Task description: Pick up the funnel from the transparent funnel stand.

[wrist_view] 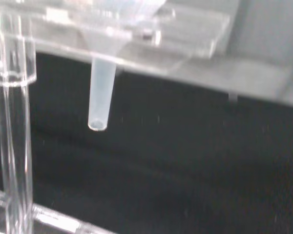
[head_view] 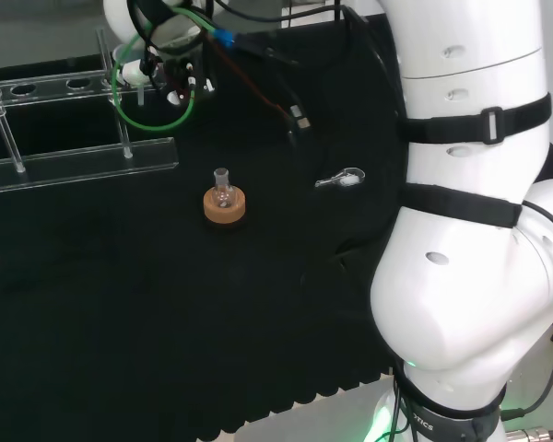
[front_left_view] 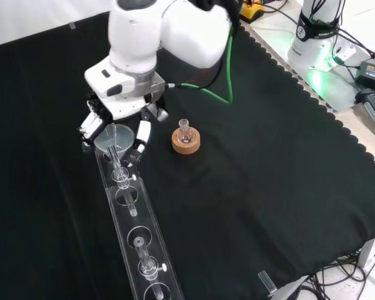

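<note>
Clear funnel (front_left_view: 112, 139) between the robot hand's (front_left_view: 115, 122) curled fingers (front_left_view: 142, 134).

The desk (front_left_view: 269, 162) is covered with black cloth whose near edge, in the head view, is scalloped. On it, in the front view, a clear stand (front_left_view: 137, 234) runs from about 10 o'clock down to 6 o'clock along the cloth's left half. Just beside its upper end, toward 3 o'clock, a cork ring (front_left_view: 186, 141) sits on the cloth with a small flask (front_left_view: 185, 128) upright in it. In the head view a small clear piece (head_view: 341, 180) lies at 3 o'clock of the ring, well apart.
</note>
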`<act>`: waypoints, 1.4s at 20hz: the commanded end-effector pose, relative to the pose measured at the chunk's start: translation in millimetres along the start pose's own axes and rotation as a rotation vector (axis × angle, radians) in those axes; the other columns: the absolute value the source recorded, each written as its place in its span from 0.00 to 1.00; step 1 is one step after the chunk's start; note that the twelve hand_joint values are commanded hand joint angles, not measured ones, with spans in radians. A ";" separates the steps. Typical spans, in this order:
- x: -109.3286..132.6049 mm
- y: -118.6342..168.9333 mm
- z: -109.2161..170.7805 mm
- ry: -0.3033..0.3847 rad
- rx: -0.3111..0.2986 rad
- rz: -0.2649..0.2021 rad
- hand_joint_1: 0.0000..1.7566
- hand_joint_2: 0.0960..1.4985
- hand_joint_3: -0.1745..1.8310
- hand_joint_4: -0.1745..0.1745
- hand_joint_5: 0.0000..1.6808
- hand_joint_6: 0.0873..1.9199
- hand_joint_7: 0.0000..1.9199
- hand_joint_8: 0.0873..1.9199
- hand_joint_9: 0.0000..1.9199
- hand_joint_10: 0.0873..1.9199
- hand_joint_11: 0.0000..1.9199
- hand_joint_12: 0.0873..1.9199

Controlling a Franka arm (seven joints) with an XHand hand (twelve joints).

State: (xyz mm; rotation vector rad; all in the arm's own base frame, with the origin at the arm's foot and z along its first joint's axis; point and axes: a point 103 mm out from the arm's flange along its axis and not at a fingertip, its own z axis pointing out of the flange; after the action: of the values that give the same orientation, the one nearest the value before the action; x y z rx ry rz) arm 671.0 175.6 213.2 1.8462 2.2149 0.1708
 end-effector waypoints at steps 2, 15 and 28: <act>-5.8 0.1 -80.0 -0.005 -0.290 -0.075 0.69 0.35 0.44 0.01 0.83 0.21 0.87 0.46 1.00 0.41 1.00 0.65; -57.9 -81.2 -281.1 0.062 -0.088 0.025 0.70 0.30 0.50 0.00 0.85 0.20 0.88 0.44 1.00 0.40 1.00 0.60; -75.0 -217.7 -313.4 0.137 -0.040 -0.110 0.70 0.28 0.51 0.00 0.85 0.21 0.89 0.44 1.00 0.41 1.00 0.60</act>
State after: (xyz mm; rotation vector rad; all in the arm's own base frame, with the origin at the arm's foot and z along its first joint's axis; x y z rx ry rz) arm 434.3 84.7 485.0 1.7414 2.2884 0.3177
